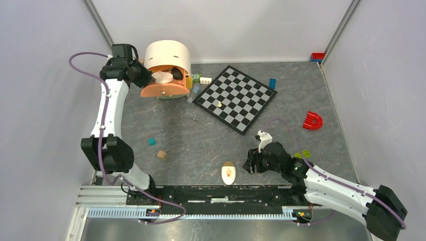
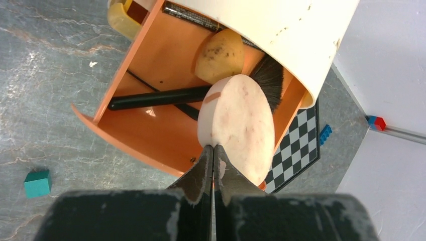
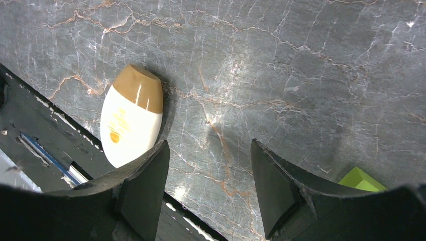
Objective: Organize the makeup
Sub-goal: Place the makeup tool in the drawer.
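Found the round peach compact [image 2: 238,125] at the open front of the orange tray [image 2: 145,140], apparently tilted, in front of the cream cover [image 2: 281,30] and up against a black brush [image 2: 155,98]. Noted the left hand [image 2: 213,150] clenched tight at the compact's near rim; cannot confirm a grasp (no gap seen between the fingers). Judged the step in hand as seating the compact inside the tray. Advise pushing slowly and straight inward, keeping contact low on the rim, to avoid rolling it sideways out of the tray or crushing the bristles. Located the cream oval [image 3: 131,118] lying flat at the near edge of the surface [image 3: 301,75], just beside the right hand [image 3: 208,145], released and empty.

Learned of the tray's contents and the fingertip contact from the left wrist view alone; of the chessboard [image 1: 236,98] beside the tray, from that view and the top view; of the two arms well apart, from the top view alone; of the oval's tan cap from the right wrist view
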